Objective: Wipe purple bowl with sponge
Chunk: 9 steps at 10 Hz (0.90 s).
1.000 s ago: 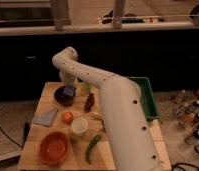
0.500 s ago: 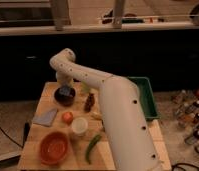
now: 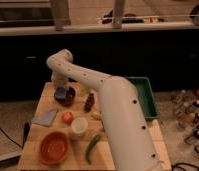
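The purple bowl [image 3: 68, 97], small and very dark, sits at the back left of the wooden table. My arm reaches from the lower right up and over to it. The gripper [image 3: 59, 89] hangs down at the bowl's left side, shut on the sponge [image 3: 59, 93], a small blue-grey block. The sponge rests on the left part of the bowl, over its rim and inner side. Most of the bowl's inside is dark and hard to read.
On the wooden table [image 3: 35, 150] lie a flat blue-grey cloth [image 3: 45, 118], an orange bowl [image 3: 54, 147], a white cup [image 3: 79, 126], an orange fruit [image 3: 67, 117], a green chili [image 3: 92, 148] and a brown item [image 3: 89, 102]. A green tray [image 3: 147, 97] stands right; bottles [image 3: 190, 115] crowd the far right.
The arm's upper bend has shifted a little to the left, and the gripper with the sponge has moved slightly left across the bowl. Nothing else on the table has moved.
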Motion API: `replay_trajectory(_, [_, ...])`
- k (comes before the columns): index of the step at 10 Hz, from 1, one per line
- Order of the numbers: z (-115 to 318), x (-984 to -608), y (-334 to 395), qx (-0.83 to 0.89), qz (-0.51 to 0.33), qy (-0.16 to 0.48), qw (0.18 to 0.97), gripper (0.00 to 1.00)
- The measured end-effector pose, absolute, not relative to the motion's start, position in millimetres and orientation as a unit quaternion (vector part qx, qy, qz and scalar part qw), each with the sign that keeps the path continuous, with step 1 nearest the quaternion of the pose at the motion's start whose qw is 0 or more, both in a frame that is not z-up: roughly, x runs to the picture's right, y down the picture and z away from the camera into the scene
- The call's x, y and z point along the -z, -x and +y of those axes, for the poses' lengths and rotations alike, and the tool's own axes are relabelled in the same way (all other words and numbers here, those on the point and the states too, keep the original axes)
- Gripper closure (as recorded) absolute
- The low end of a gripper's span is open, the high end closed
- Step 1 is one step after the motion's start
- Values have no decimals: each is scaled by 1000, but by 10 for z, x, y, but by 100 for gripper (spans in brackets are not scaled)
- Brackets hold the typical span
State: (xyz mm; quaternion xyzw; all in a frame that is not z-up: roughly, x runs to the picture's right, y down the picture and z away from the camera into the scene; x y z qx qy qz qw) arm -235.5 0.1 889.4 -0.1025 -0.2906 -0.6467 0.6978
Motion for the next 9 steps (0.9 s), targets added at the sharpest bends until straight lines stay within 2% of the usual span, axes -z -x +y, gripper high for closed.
replay_trajectory(4, [173, -8685, 2203, 659, -310, 134, 672, 100])
replay_trajectory(6, [190, -8735, 2066, 661, -280, 179, 673, 100])
replay_trajectory(9, [105, -8874, 1898, 649, -234, 212, 692, 100])
